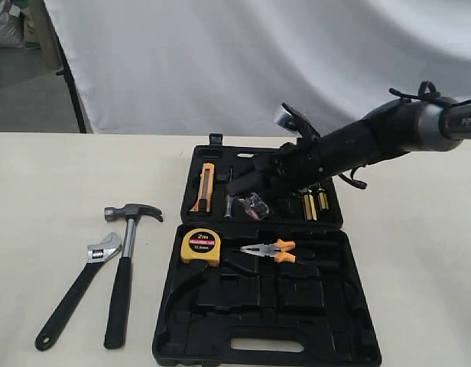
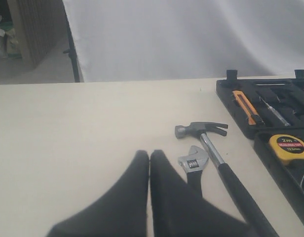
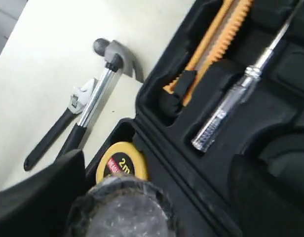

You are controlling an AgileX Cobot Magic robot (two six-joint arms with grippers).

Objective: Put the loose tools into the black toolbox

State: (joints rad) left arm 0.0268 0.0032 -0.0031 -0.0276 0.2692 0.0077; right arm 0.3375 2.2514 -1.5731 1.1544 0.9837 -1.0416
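Note:
The claw hammer (image 1: 122,275) and the adjustable wrench (image 1: 73,289) lie side by side on the table, left of the open black toolbox (image 1: 254,348). My right gripper (image 1: 247,195) reaches over the toolbox's far half, part open near the small tape roll (image 1: 255,205). The right wrist view shows that roll (image 3: 123,210) at the bottom, with one dark finger (image 3: 41,195) beside it. Behind it are the hammer (image 3: 100,89) and the wrench (image 3: 56,132). My left gripper (image 2: 149,155) is shut and empty, well above the table next to the wrench (image 2: 193,161) and the hammer (image 2: 218,160).
A yellow tape measure (image 1: 201,246) and orange-handled pliers (image 1: 271,250) sit in the toolbox's near half. An orange utility knife (image 1: 205,187) and a screwdriver (image 3: 231,101) fill recesses in the far half. A white backdrop hangs behind the table.

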